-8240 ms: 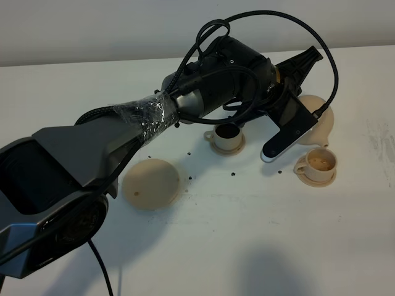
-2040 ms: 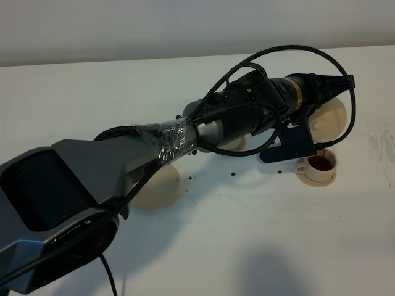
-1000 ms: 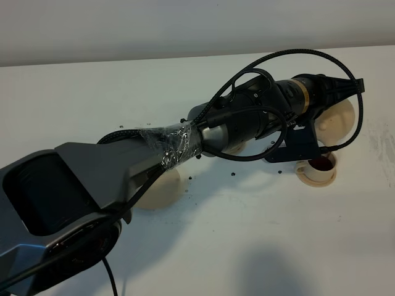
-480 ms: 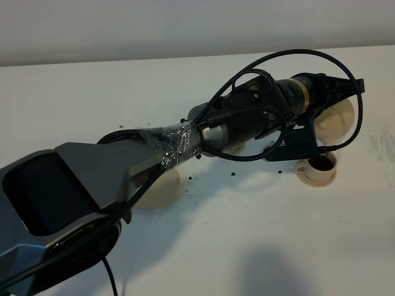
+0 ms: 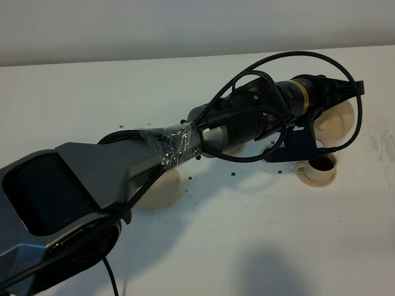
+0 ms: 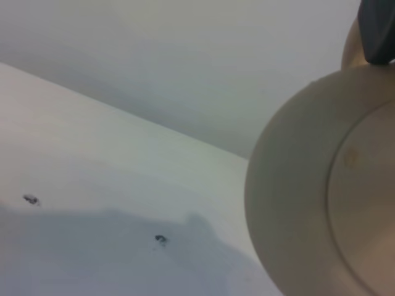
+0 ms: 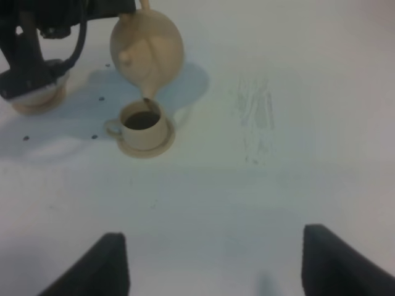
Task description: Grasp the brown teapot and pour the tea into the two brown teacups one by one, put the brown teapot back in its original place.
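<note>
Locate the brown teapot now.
The brown teapot hangs tilted at the exterior view's right, in the left gripper, spout just above the tea-filled teacup.

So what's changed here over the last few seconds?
The left pincer, gripping the teapot all along, shifted right and rolled, tipping the spout over the nearer cup. That cup was pale inside before and now holds dark tea. The cup has not moved, nor has the round tan disc.
</note>
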{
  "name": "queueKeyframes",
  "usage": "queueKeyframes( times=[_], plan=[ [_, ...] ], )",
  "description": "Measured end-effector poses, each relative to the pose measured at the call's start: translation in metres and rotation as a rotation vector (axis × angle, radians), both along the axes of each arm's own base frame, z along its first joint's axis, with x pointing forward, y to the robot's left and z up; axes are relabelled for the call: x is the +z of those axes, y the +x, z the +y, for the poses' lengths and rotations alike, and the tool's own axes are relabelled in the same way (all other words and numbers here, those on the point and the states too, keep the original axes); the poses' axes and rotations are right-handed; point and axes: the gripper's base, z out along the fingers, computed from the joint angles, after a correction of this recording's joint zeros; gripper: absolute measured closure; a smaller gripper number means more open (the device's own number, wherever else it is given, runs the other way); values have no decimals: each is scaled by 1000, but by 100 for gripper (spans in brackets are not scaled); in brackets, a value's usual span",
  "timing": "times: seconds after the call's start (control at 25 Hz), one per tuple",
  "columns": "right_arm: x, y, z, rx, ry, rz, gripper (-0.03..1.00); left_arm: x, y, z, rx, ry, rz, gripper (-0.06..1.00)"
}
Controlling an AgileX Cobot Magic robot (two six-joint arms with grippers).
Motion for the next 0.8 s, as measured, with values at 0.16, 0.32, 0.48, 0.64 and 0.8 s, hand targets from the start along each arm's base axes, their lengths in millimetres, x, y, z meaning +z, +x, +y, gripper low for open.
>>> queueKeyframes(
  times=[0.16, 0.32, 0.48, 0.64, 0.8],
  plan=[
    [0, 0, 0, 0, 0, 0, 39, 0, 0, 0, -10, 2, -10, 86],
    [0, 0, 0, 0, 0, 0, 39, 1, 0, -1, -14, 6, -14, 86],
    [0, 0, 0, 0, 0, 0, 39, 1, 0, -1, -14, 6, -14, 86],
    [0, 0, 0, 0, 0, 0, 39, 1, 0, -1, -17, 3, -17, 86],
    [0, 0, 0, 0, 0, 0, 39, 1, 0, -1, -18, 1, -17, 86]
  ],
)
